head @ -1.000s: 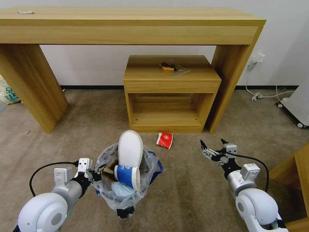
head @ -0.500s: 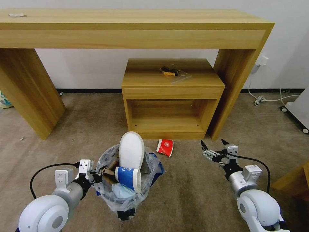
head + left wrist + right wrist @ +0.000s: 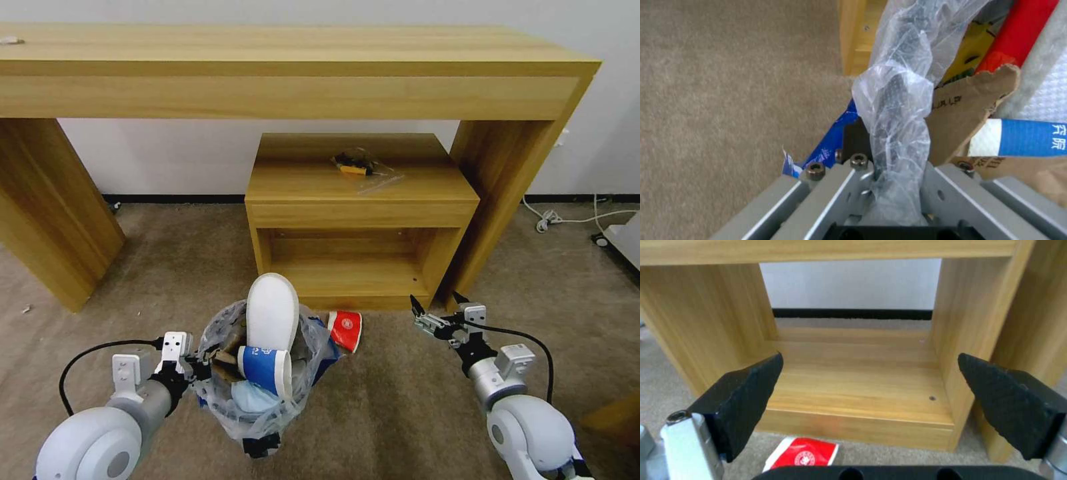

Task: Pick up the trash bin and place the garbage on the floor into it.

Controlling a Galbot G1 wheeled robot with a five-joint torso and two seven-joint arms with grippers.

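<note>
Bin [image 3: 267,400] held off the floor [image 3: 400,413] by left claw [image 3: 193,367], pinching the rim with its clear plastic liner [image 3: 898,110] at the robot's left side; the left wrist view shows the liner bunched between the fingers. Bin is stuffed: white foam insole [image 3: 271,313] upright, blue-white cup [image 3: 265,368] on its side across the top, brown cardboard [image 3: 965,110] beside the claw. Right claw [image 3: 435,308] spread wide, holding nothing, hovering low near the small wooden cabinet [image 3: 360,220] under the long worktop [image 3: 287,67]. Crushed red paper cup lies on the floor in front of the cabinet, just beside the bin, between bin and right claw; in the right wrist view it sits below the left finger [image 3: 744,396].
</note>
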